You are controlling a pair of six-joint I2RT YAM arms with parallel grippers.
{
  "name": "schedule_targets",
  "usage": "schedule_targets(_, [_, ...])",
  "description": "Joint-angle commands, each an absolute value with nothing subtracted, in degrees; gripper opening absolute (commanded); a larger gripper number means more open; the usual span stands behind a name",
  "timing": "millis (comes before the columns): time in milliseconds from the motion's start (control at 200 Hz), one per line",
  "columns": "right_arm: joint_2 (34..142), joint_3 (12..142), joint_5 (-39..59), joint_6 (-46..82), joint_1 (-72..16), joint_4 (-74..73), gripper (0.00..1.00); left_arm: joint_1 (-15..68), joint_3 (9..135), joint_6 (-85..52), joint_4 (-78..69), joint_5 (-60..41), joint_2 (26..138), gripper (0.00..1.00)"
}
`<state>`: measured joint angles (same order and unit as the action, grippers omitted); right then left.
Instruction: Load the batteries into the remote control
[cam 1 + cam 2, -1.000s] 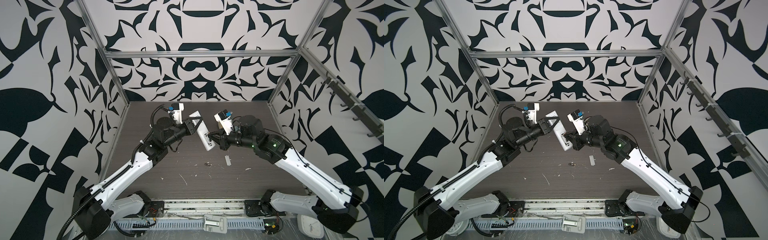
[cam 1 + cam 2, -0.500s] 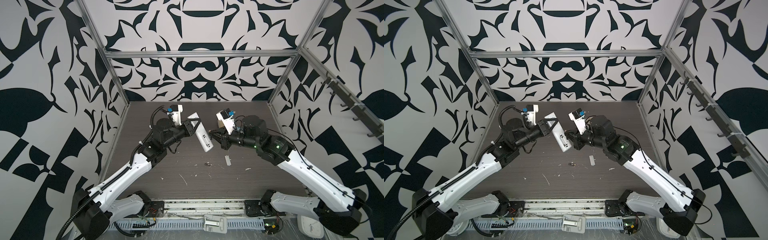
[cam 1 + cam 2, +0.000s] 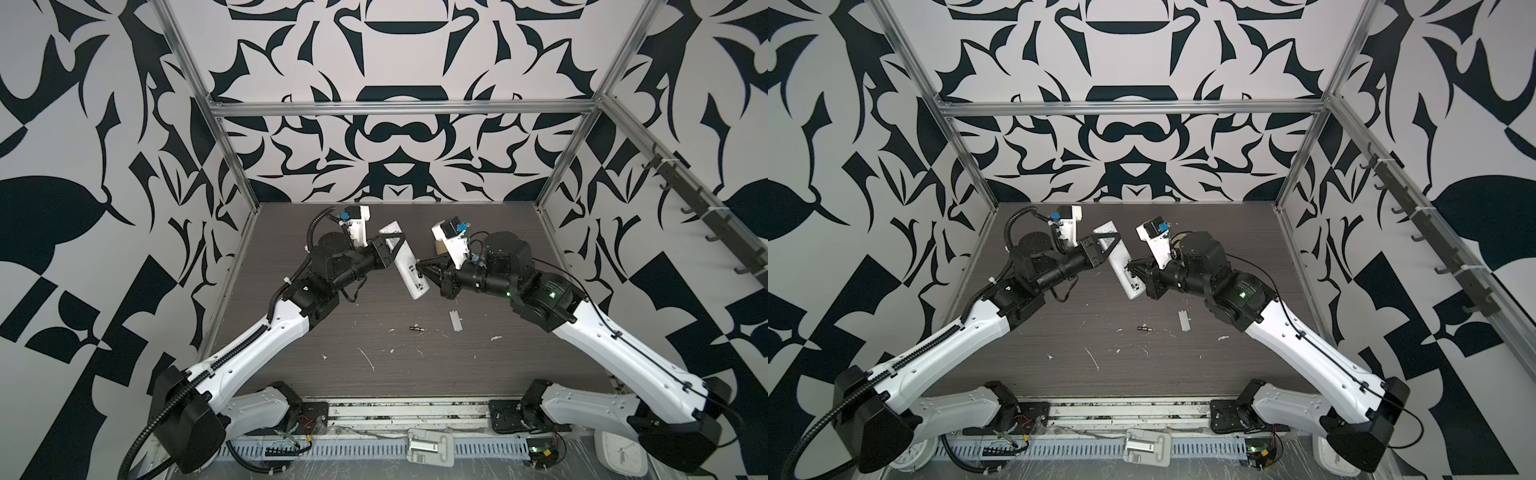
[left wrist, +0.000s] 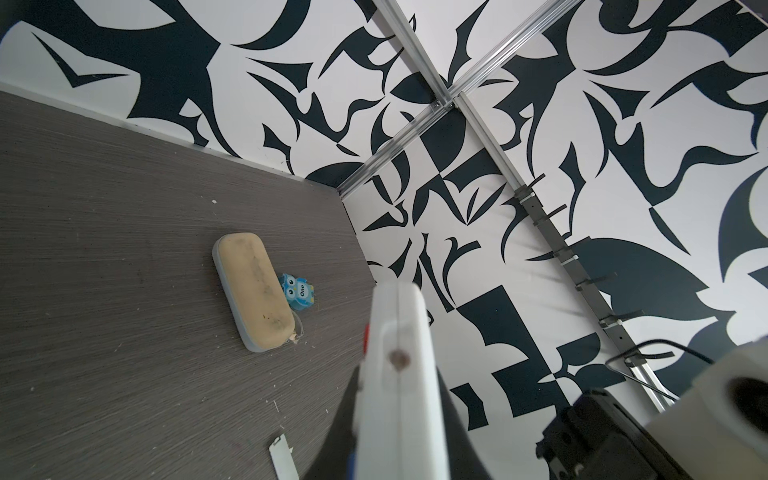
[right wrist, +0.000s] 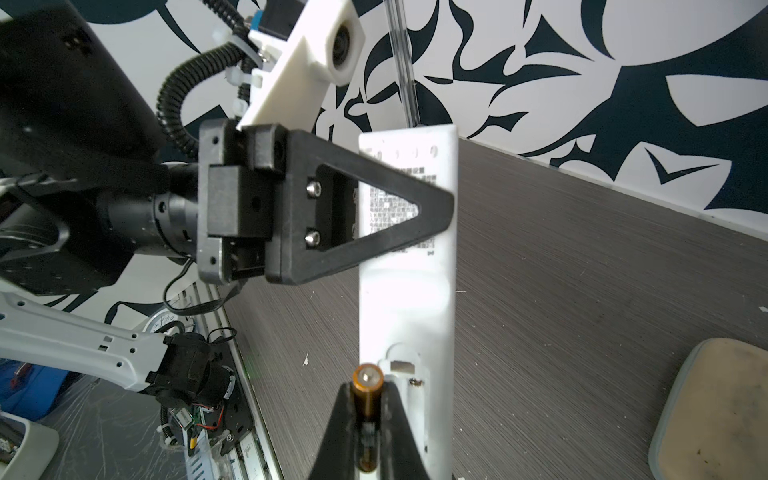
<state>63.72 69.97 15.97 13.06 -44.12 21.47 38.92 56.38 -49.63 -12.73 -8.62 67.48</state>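
Note:
My left gripper [image 3: 394, 245] is shut on the white remote control [image 3: 405, 266] and holds it tilted in the air with its plain back and open battery bay [image 5: 405, 372] towards the right arm. My right gripper [image 5: 368, 392] is shut on one of the batteries [image 5: 368, 388], a brown-banded cylinder with its metal end just beside the bay's edge. In both top views the right gripper [image 3: 1131, 266] meets the remote's [image 3: 1121, 266] lower half. A second battery [image 3: 416, 328] lies loose on the table. In the left wrist view the remote [image 4: 399, 395] fills the jaws edge-on.
The small grey-white cover [image 3: 456, 321] lies on the table right of the loose battery. A beige oblong case [image 4: 253, 291] with a blue owl tag [image 4: 297, 291] lies at the back right of the table. White scraps dot the dark table [image 3: 332, 365].
Both arms have shifted only slightly. The remote and the held battery stay close together above the table.

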Motion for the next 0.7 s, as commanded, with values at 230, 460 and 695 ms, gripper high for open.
schedule_targets(230, [62.58, 68.66, 15.74, 13.18, -44.12, 16.88, 0.00, 38.94, 58.33, -50.54, -16.19, -11.12, 66.05, 0.00])
schedule_targets(460, [62.41, 67.68, 15.84, 12.76, -44.14, 16.55, 0.00, 38.98, 56.13, -52.06, -21.84, -10.80, 65.38, 0.00])
schedule_targets(695, [61.17, 66.28, 14.94, 11.08, -44.11, 16.85, 0.00, 39.27, 55.24, -54.13, -25.46, -12.50, 66.20, 0.00])
